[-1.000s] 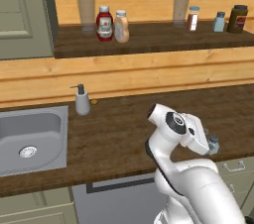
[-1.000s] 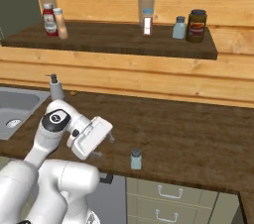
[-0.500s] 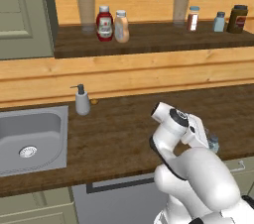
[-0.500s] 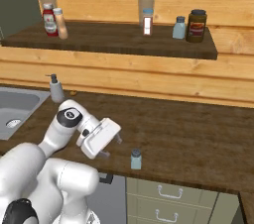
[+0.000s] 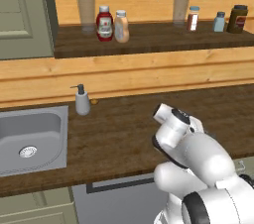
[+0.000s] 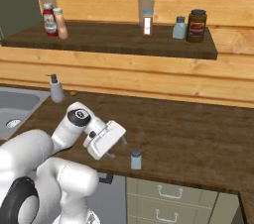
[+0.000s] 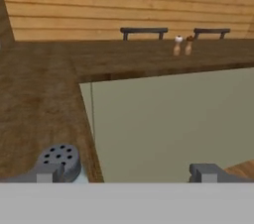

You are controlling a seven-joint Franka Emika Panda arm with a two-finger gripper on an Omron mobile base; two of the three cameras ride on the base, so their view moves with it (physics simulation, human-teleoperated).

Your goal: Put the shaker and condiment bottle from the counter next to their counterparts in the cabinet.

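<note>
The shaker (image 6: 135, 159), pale teal with a grey cap, stands upright near the counter's (image 6: 188, 129) front edge. My gripper (image 6: 118, 149) hangs open just to its left, low over the wood. In the hand view the shaker's holed cap (image 7: 60, 158) sits against the left fingertip (image 7: 46, 172), not between the open gripper's (image 7: 126, 173) fingers. The peach condiment bottle (image 5: 121, 26) stands in the cabinet (image 5: 158, 40) right beside the red bottle (image 5: 103, 23). The light-blue shaker (image 6: 179, 27) stands further right on that shelf.
A white-and-red shaker (image 6: 147, 22) and a dark jar (image 6: 197, 26) flank the light-blue shaker. A soap dispenser (image 6: 56, 89) stands beside the sink (image 5: 30, 134) on the left. Two glasses (image 5: 86, 12) stand at the shelf's back. Drawers (image 6: 168, 198) lie under the counter.
The arm has leaned forward and the hand has shifted a little to the right, closer to the shaker on the counter. The jaws stay open.
</note>
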